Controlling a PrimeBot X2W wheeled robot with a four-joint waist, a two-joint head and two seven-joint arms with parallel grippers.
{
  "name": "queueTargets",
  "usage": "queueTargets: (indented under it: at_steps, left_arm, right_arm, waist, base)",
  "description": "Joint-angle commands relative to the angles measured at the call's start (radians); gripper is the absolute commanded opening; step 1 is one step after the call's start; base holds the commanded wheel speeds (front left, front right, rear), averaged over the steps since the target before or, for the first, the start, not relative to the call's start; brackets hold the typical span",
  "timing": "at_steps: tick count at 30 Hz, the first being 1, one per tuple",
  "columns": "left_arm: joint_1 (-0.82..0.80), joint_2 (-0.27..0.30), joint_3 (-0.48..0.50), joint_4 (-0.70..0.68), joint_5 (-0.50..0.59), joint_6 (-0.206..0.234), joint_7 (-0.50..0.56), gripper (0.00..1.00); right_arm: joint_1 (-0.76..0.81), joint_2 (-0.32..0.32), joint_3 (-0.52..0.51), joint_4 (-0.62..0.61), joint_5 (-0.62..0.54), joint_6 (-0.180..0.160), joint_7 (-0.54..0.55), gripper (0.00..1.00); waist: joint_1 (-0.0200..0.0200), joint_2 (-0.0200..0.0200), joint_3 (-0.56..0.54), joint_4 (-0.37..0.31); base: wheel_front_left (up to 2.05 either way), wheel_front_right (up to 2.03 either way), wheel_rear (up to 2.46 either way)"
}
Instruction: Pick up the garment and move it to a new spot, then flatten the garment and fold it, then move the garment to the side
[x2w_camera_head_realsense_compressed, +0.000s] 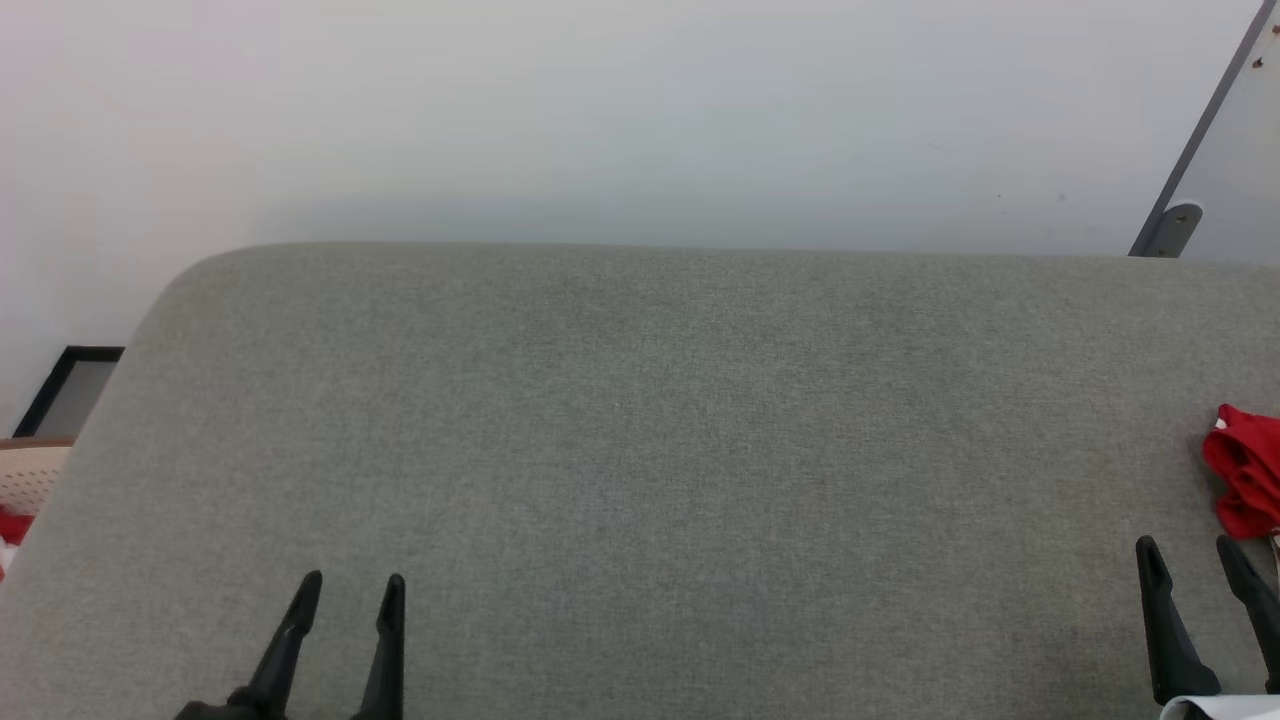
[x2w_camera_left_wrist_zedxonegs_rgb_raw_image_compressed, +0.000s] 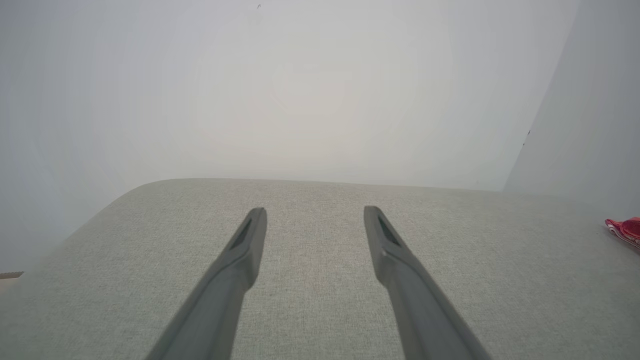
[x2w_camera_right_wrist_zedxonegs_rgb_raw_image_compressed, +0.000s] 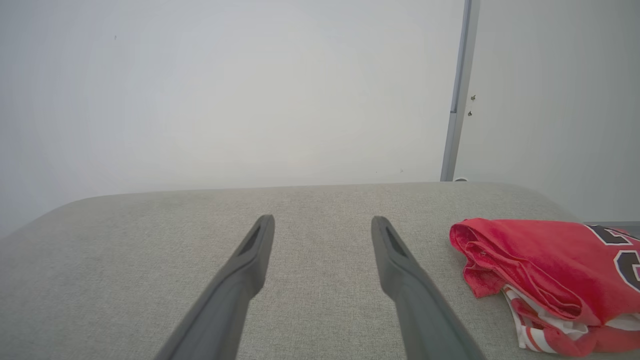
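Note:
The garment (x2w_camera_right_wrist_zedxonegs_rgb_raw_image_compressed: 545, 280), a red jersey with striped white trim and part of a black number showing, lies bunched at the right end of the grey fabric surface (x2w_camera_head_realsense_compressed: 640, 450). Its red edge also shows in the head view as the garment (x2w_camera_head_realsense_compressed: 1245, 485) and in the left wrist view as the garment (x2w_camera_left_wrist_zedxonegs_rgb_raw_image_compressed: 625, 229). My right gripper (x2w_camera_head_realsense_compressed: 1190, 555) stands open just in front and left of it, apart from the cloth, nothing between its fingers (x2w_camera_right_wrist_zedxonegs_rgb_raw_image_compressed: 395, 265). Far off at the lower left, my left gripper (x2w_camera_head_realsense_compressed: 353, 592) is open and empty over bare fabric.
The grey surface (x2w_camera_left_wrist_zedxonegs_rgb_raw_image_compressed: 320, 280) has rounded far corners and ends at a white wall. A grey metal post (x2w_camera_head_realsense_compressed: 1190, 150) leans at the far right. Beyond the left edge stand a dark frame (x2w_camera_head_realsense_compressed: 70, 385) and a pale basket (x2w_camera_head_realsense_compressed: 30, 475) holding something red.

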Motion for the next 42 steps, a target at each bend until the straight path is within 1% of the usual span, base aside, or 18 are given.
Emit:
queueTargets:
  at_steps: [1,13,14,18,30,42]
  left_arm:
    - [-0.005,0.005,-0.001,-0.002,-0.001,-0.002,0.001,1.0]
    - [-0.006,-0.003,0.019,-0.009,-0.012,-0.002,0.001,1.0]
    - [0.0,-0.005,0.015,-0.001,-0.008,0.0,0.0,0.0]
    - [0.008,-0.017,0.006,0.036,-0.014,0.0,0.001,0.0]
    - [-0.04,-0.021,0.009,0.075,-0.246,0.001,0.049,0.0]
    - [-0.085,-0.027,0.013,0.116,-0.444,0.0,0.094,0.0]
  right_arm:
    - [0.003,0.004,0.003,-0.002,0.004,-0.002,-0.004,1.0]
    - [-0.016,0.006,0.019,-0.014,0.02,-0.002,0.005,1.0]
    - [-0.01,0.002,0.019,-0.007,0.006,0.0,0.004,0.0]
    - [0.0,0.022,0.024,0.031,0.01,0.0,0.005,0.0]
    - [-0.042,0.044,0.018,0.072,0.214,0.0,0.042,0.0]
    - [-0.079,0.065,0.012,0.108,0.39,0.0,0.075,0.0]
  waist:
    - [0.0,0.0,0.001,0.0]
    - [0.0,0.0,0.015,-0.016]
    - [0.0,0.0,0.014,-0.015]
    - [0.0,0.0,0.014,-0.015]
    - [0.0,0.0,0.015,-0.017]
    - [0.0,0.0,0.015,-0.019]
  base:
    - [0.0,0.0,0.0]
    - [0.0,0.0,0.0]
    - [0.0,0.0,0.0]
    - [0.0,0.0,0.0]
    - [0.0,0.0,0.0]
    - [0.0,0.0,0.0]
